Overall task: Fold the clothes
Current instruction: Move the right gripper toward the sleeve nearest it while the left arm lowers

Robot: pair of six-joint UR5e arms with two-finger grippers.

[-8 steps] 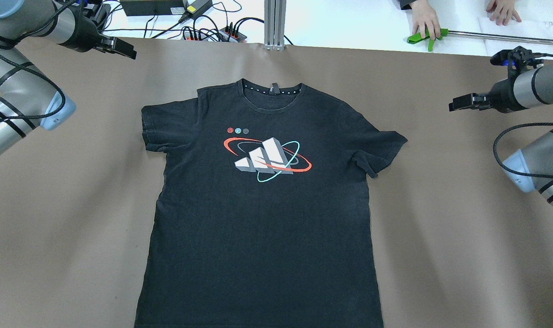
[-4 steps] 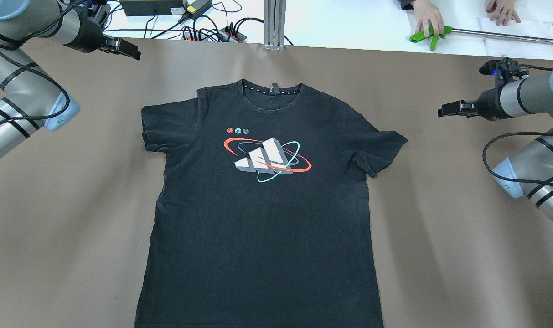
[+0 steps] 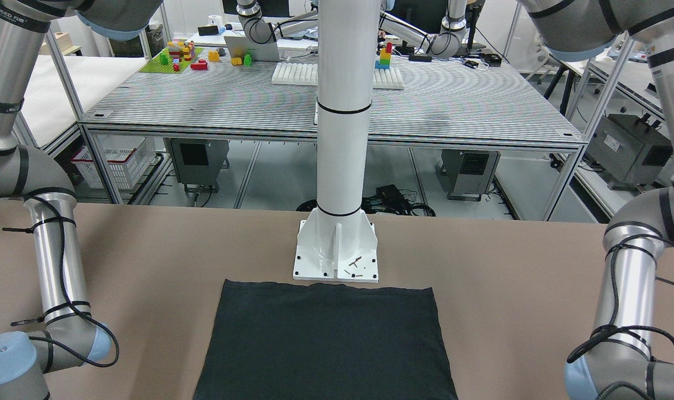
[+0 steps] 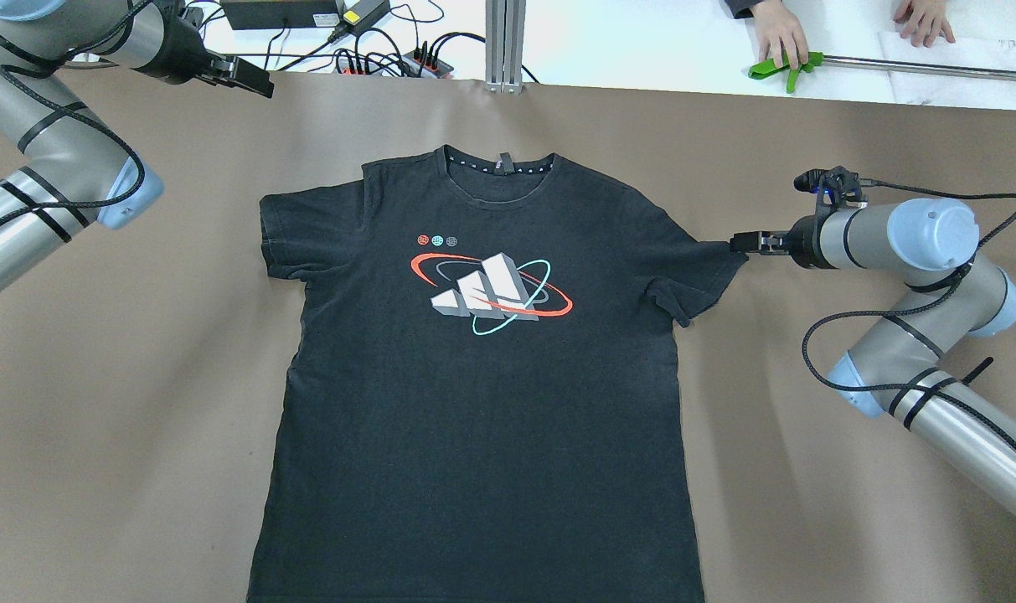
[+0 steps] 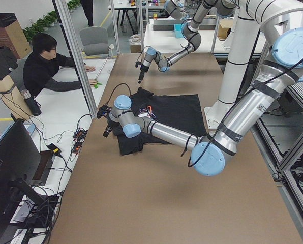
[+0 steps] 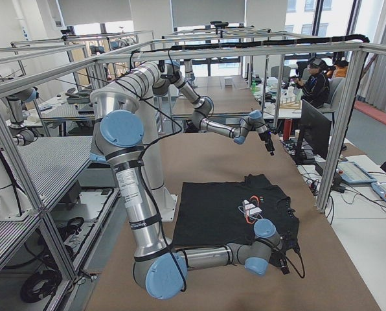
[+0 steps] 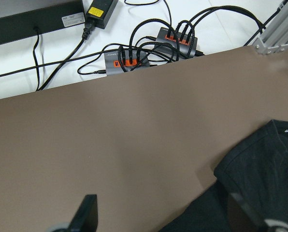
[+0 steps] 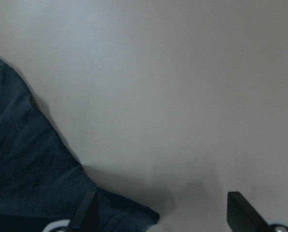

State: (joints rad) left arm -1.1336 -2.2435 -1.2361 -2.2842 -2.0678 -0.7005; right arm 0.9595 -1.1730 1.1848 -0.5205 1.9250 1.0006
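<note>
Clothes [image 4: 482, 402], just one black T-shirt, lie face up in the middle of the brown counter [image 4: 139, 377], collar toward the far edge and hem toward the robot's white pedestal [image 3: 337, 253]. The body is spread flat and smooth and both short sleeves stick out to the sides. The fabric is matte, soft knit, a little faded at the seams. On the chest sits a print [image 4: 491, 293]: three slanted grey-white bars ringed by a red oval and a teal one, with three small dots above. The right gripper [image 4: 740, 243] is low at the tip of the sleeve on the robot's right, its jaws spread; from its wrist camera the sleeve's pointed corner reaches from one finger [image 8: 86, 212] about halfway to the other. The left gripper [image 4: 256, 84] hangs over the far corner of the counter, well apart from the shirt, jaws also spread wide. Beyond the far edge, on a white surface, lie power strips [image 4: 399, 60] with a tangle of black cables, an aluminium post [image 4: 505, 42], and a person's hand [image 4: 782, 38] resting on a bright green tool [image 4: 780, 69] at the end of a thin metal rod [image 4: 918, 67].
</note>
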